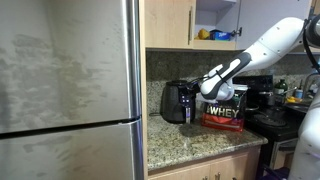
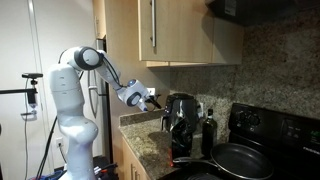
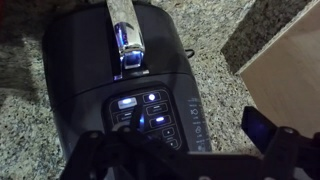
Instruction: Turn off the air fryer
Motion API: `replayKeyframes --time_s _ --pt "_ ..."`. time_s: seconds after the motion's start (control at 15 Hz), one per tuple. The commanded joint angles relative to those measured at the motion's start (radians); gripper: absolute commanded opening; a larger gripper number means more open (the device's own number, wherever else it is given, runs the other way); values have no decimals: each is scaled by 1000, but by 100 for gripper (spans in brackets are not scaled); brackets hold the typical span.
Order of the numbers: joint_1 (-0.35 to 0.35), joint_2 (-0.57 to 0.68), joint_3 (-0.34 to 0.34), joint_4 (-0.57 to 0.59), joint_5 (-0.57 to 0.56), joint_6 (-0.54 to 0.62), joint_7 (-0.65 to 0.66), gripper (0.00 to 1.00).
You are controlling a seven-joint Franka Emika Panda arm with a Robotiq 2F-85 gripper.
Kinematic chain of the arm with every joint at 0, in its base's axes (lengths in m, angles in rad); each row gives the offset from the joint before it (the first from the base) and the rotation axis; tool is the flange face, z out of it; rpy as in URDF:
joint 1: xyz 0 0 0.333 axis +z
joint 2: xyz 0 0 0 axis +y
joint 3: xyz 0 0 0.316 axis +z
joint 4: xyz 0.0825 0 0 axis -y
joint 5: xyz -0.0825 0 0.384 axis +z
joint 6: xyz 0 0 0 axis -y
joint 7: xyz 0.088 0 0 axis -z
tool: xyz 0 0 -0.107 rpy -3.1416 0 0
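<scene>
One bag (image 1: 224, 111) beside air fryer (image 1: 178, 102), fridge (image 1: 70, 80) nearby

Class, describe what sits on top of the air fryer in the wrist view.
The air fryer carries a control panel with lit buttons, and a shiny handle beyond it. The open gripper covers the panel's lower edge, so buttons there cannot be seen.

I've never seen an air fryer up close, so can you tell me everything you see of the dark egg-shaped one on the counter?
The dark grey-black egg-shaped air fryer stands upright on the speckled granite countertop, beside a white-lettered black bag. Its glossy front handle reflects blue light, and buttons glow on its top control panel. The open gripper hangs above that panel; touching or not, I cannot tell.
</scene>
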Motion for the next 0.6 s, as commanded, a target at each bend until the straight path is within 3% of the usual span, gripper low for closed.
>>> replayKeyframes --time_s 0.0,0.27,0.33,0.53 --pt "-53 14 37 36 -50 -73 47 100" --pt "100 86 -64 251 62 -381 32 100" --pt "46 35 -30 142 4 -267 58 100" --pt "90 66 -48 232 41 -362 55 100"
